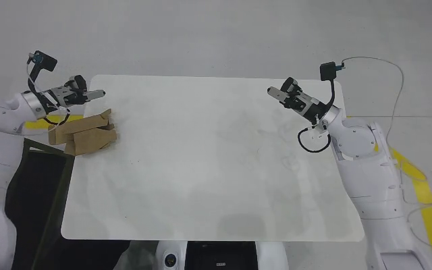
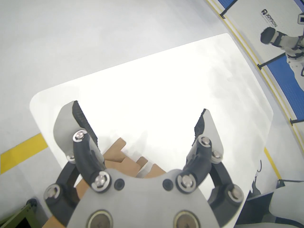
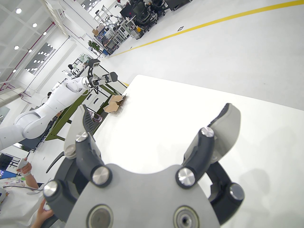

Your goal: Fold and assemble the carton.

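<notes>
Lying at table (image 1: 202, 175) edge: brown carton (image 1: 84, 131)

Bright, even light falls from above: rows of ceiling lamps (image 3: 18, 10) glow in the right wrist view, and the white table (image 1: 202, 169) washes out to glare in both wrist views. Shadows are faint and soft, with a small one lying beside the carton (image 1: 84, 133). Both wrist views bow straight lines, such as the yellow floor stripe (image 3: 213, 21), toward their edges.
</notes>
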